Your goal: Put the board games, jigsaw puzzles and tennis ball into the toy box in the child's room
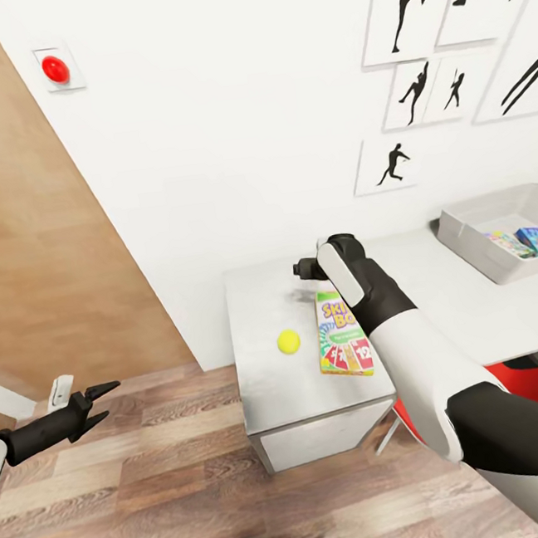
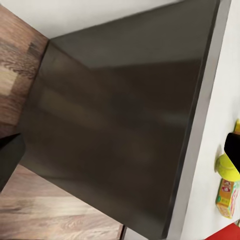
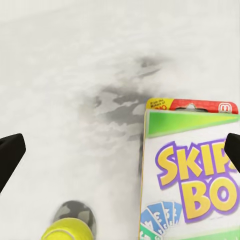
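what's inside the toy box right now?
In the head view the toy box holds two flat colourful items, side by side near its right end. Its near wall hides the floor beneath them, and the frame edge crops the box, so more may lie there.

Child's room: sports silhouette pictures (image 1: 406, 3), toy box (image 1: 476, 249).

I see a white tabletop (image 1: 260, 303) carrying a tennis ball (image 1: 288, 341) just beside a flat green Skip-Bo box (image 1: 342, 334), with a grey toy box (image 1: 466, 240) well apart, toward its right end.
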Robot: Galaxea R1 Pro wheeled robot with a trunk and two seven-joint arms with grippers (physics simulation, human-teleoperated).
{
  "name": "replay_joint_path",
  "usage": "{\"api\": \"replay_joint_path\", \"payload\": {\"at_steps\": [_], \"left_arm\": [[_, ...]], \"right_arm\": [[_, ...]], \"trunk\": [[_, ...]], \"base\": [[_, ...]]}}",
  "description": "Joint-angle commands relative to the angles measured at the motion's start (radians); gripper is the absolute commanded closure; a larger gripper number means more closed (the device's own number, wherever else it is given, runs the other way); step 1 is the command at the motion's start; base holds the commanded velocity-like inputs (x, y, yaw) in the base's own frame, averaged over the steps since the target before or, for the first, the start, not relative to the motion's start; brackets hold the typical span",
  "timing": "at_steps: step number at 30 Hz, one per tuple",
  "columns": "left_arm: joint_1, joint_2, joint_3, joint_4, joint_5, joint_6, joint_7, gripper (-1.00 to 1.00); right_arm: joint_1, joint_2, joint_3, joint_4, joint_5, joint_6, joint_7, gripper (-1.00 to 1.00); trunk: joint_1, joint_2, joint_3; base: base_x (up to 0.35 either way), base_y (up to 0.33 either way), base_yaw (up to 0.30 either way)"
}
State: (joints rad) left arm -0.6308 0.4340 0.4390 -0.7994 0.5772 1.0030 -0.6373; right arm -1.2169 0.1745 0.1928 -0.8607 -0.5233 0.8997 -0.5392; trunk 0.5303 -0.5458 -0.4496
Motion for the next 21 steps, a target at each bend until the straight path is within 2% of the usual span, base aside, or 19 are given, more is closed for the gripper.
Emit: {"api": "replay_joint_path", "payload": {"at_steps": [1, 7, 13, 21], "left_arm": [[-0.001, -0.001, 0.0, 0.0, -0.005, 0.0, -0.006, -1.0], [-0.001, -0.001, -0.003, 0.0, -0.005, -0.007, -0.006, -1.0], [-0.001, -0.001, -0.004, 0.0, -0.005, -0.009, -0.005, -1.0], [-0.001, -0.001, -0.005, 0.0, -0.005, -0.009, -0.005, -1.0]], "right_arm": [[-0.006, 0.0, 0.001, 0.001, -0.01, 0.002, -0.01, -1.0], [-0.02, 0.0, 0.001, 0.009, -0.01, 0.001, -0.02, -1.0], [-0.029, 0.0, 0.0, 0.025, -0.011, -0.005, -0.101, -1.0], [-0.03, 0.0, -0.003, 0.034, -0.012, -0.008, -0.125, -1.0]], "trunk": [[0.0, -0.001, -0.003], [0.0, -0.001, -0.013], [0.0, -0.001, -0.023], [0.0, -0.001, -0.036]], "base": [[0.0, 0.0, 0.0], [0.0, 0.0, 0.0], [0.0, 0.0, 0.0], [0.0, 0.0, 0.0]]}}
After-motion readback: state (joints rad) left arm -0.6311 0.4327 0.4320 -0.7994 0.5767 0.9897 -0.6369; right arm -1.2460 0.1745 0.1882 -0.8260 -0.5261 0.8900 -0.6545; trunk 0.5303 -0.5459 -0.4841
